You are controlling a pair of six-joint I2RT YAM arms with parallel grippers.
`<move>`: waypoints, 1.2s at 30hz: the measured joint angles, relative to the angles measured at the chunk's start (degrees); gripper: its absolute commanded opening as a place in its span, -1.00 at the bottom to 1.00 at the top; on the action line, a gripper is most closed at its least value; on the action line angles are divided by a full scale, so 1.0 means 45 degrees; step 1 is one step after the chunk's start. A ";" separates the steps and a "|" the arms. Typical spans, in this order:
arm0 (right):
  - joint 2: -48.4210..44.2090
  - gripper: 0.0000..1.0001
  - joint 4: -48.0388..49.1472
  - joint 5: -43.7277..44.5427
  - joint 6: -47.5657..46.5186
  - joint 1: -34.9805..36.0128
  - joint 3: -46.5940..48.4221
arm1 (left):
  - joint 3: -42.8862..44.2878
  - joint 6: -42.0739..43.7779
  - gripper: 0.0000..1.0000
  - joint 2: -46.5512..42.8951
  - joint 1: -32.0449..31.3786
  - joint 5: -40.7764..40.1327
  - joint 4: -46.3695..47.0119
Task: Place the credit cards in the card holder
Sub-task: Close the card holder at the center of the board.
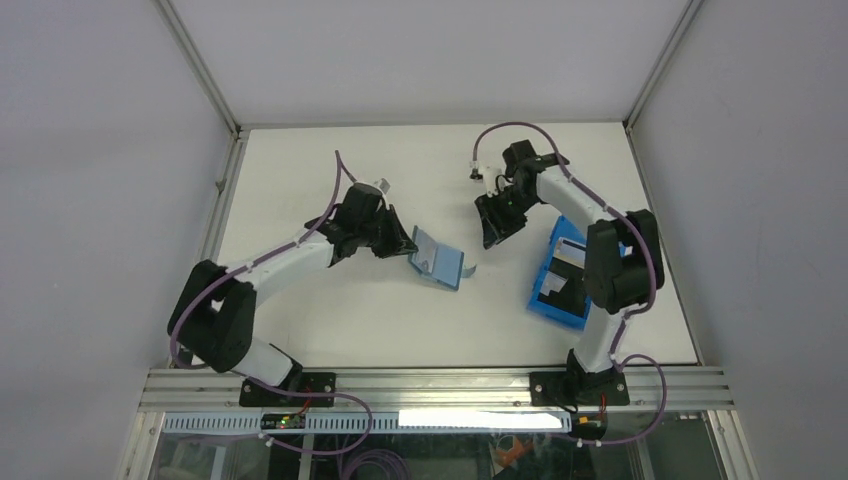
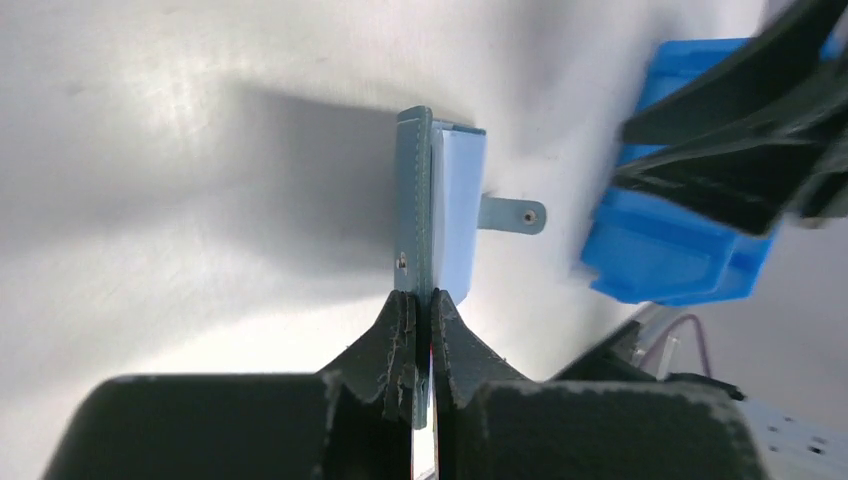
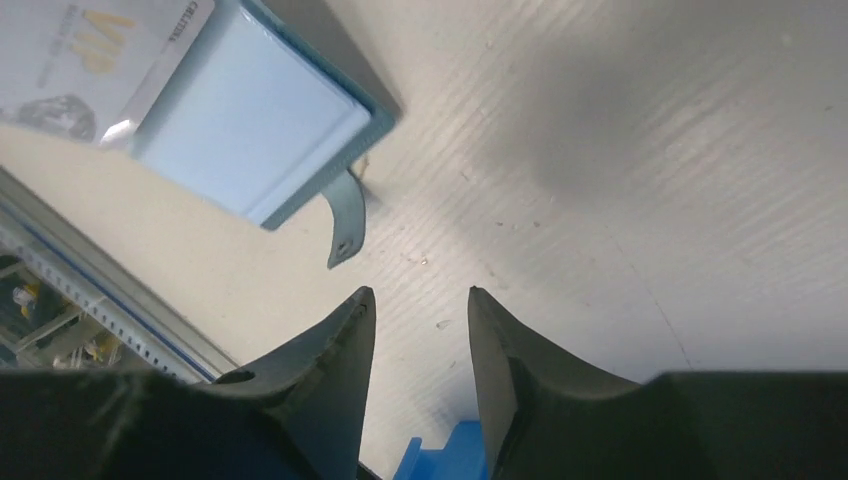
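The left gripper (image 2: pixel 421 300) is clamped on the small teal-blue folding card holder (image 2: pixel 440 200), the right gripper (image 3: pixel 420 305) hovering half open and empty at its two o'clock.

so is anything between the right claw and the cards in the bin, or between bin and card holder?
Nothing visible. The right claw hangs open and empty over bare table between the card holder and the blue bin. The cards lie uncovered in the bin. The left claw is shut on the holder's edge.
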 measured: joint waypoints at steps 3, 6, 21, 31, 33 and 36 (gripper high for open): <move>-0.1054 -0.14 0.0068 -0.0758 -0.0087 -0.0306 -0.0063 | 0.0063 0.0729 -1.00 -0.1336 -0.0447 -0.1647 -0.1715; -0.2055 -0.14 0.0442 -0.1642 -0.0073 -0.0384 -0.0495 | 0.0481 0.1132 -1.00 -0.1875 -0.1515 -0.3793 -0.3832; -0.2395 -0.13 0.1151 -0.2662 0.0039 -0.0325 -0.2059 | 0.3351 0.0709 -0.97 0.0238 -0.5119 -0.9845 -0.8898; -0.2390 -0.12 0.1345 -0.2754 0.0141 -0.0325 -0.2108 | 0.4376 0.0767 -0.35 0.2069 -0.5809 -0.9874 -0.9360; -0.2390 -0.12 0.1355 -0.2827 0.0170 -0.0325 -0.2127 | 0.4488 0.0831 -0.22 0.2273 -0.5833 -0.9559 -0.9267; -0.2395 -0.12 0.1452 -0.2997 0.0219 -0.0325 -0.2249 | 0.4478 0.0942 -0.09 0.2336 -0.5833 -0.8850 -0.8845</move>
